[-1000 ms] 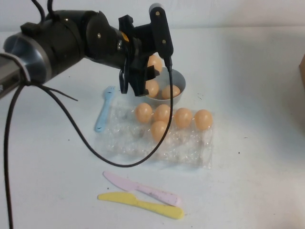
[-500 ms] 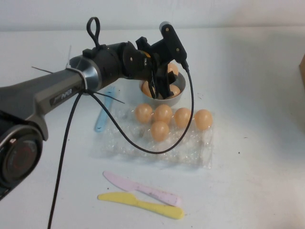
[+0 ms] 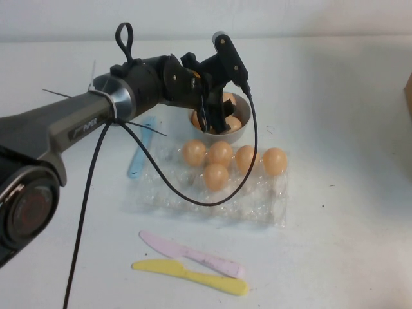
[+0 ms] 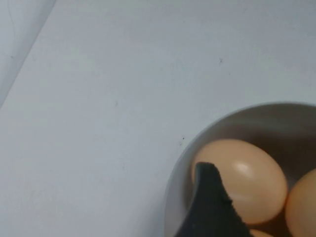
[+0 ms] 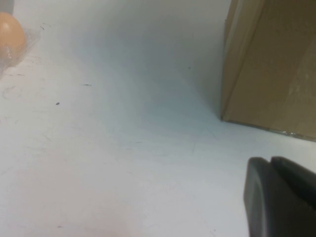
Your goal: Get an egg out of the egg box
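Note:
The clear plastic egg box [image 3: 257, 206] lies mid-table with several tan eggs [image 3: 220, 153] in its far cups. The round grey bowl [image 3: 239, 135] stands just behind it and holds three eggs. My left gripper [image 3: 215, 121] reaches down into the bowl. In the left wrist view one black finger [image 4: 210, 197] stands against an egg [image 4: 247, 177] lying in the bowl [image 4: 207, 136]. The other finger is out of frame and the jaws stand open. My right gripper [image 5: 270, 162] is shut and empty, low over bare table, and is out of the high view.
A blue fork [image 3: 140, 151] lies left of the egg box. A pink knife [image 3: 193, 256] and a yellow knife [image 3: 193, 275] lie near the front edge. A cardboard box [image 5: 271, 64] stands by my right gripper, and its edge [image 3: 409, 96] shows at the far right.
My left gripper moved right and down from above the bowl's left side into the bowl. The egg it carried now lies in the bowl. The egg box has not moved.

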